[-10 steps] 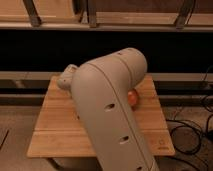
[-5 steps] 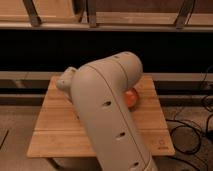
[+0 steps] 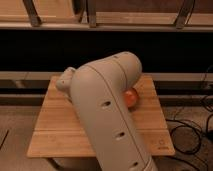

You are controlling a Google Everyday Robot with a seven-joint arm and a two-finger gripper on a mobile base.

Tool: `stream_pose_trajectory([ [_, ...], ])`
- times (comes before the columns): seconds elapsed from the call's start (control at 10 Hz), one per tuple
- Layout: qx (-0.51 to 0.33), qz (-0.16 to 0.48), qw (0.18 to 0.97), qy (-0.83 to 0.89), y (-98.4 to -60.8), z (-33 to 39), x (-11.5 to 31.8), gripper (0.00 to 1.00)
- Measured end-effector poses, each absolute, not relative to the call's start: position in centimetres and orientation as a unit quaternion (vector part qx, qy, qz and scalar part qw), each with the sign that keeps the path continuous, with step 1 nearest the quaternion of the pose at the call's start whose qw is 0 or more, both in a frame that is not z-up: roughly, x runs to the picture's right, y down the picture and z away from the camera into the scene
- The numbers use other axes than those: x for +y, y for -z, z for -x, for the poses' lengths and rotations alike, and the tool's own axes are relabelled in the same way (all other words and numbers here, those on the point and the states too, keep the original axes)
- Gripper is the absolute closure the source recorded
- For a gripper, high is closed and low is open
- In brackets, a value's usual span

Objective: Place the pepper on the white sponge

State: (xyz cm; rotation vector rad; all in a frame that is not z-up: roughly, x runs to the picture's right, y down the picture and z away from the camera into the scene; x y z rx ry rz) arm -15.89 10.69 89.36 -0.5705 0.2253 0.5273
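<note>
An orange-red pepper [image 3: 131, 98] peeks out at the right edge of my arm [image 3: 107, 115], on the wooden table [image 3: 55, 125]. The big beige arm fills the middle of the camera view and covers the table's centre. A small beige part of the arm [image 3: 65, 80] sticks out at the left, over the table's back left part. The gripper is behind the arm and does not show. The white sponge is hidden or out of view.
The table is a small wooden board with bare wood at the left and front right [image 3: 155, 135]. Black cables [image 3: 192, 135] lie on the floor to the right. Dark shelving with wooden rails [image 3: 105, 20] runs behind the table.
</note>
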Motion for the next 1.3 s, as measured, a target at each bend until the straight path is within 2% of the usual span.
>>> stream_pose_trajectory([
  [1.0, 0.11, 0.278, 0.919, -0.257, -89.38, 15.81, 10.69, 0.93],
  [1.2, 0.11, 0.278, 0.919, -0.257, -89.38, 15.8, 10.69, 0.99],
  [1.3, 0.11, 0.278, 0.919, -0.257, -89.38, 15.81, 10.69, 0.95],
])
